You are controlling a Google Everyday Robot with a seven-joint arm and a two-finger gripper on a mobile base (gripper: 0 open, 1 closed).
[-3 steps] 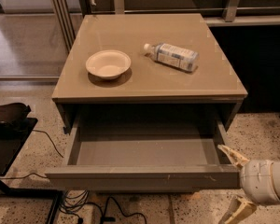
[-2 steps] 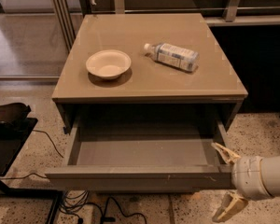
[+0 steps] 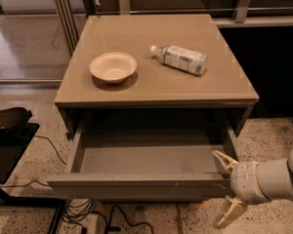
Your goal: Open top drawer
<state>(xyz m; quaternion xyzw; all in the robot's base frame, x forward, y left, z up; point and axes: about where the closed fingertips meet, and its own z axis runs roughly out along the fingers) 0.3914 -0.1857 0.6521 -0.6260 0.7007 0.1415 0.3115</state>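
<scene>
Speckled floor (image 3: 273, 140) fills the lower part of the view, and on it sits the taupe cabinet (image 3: 68, 126), its flat surface (image 3: 161, 89) taking up the middle of the camera view. Below that surface, the top drawer (image 3: 136, 185) is out, pulled well forward toward the camera! The grey inside is bare, and the handleless front panel runs across the lower part of the view, with small pale scuffs toward its right end.

In from the bottom right comes the robot's pale arm (image 3: 278, 177), ending at the gripper (image 3: 219, 189), which sits right at the drawer's right front corner. The fingers (image 3: 223, 161) are spread wide apart. The upper one rests at the top edge of that corner, and the lower one hangs down below the bottom of the front panel, over the floor. The right end of the panel lies between them, though neither finger looks pressed against it.

At the left edge there's a dark piece of equipment (image 3: 10, 130) on the floor. Up on the surface, a clear plastic bottle (image 3: 179, 59) lies on its side, right of centre. A shallow cream bowl (image 3: 113, 67) stands upright to its left, apart from it. Dark cables (image 3: 88, 213) curl on the floor under the drawer's front.
</scene>
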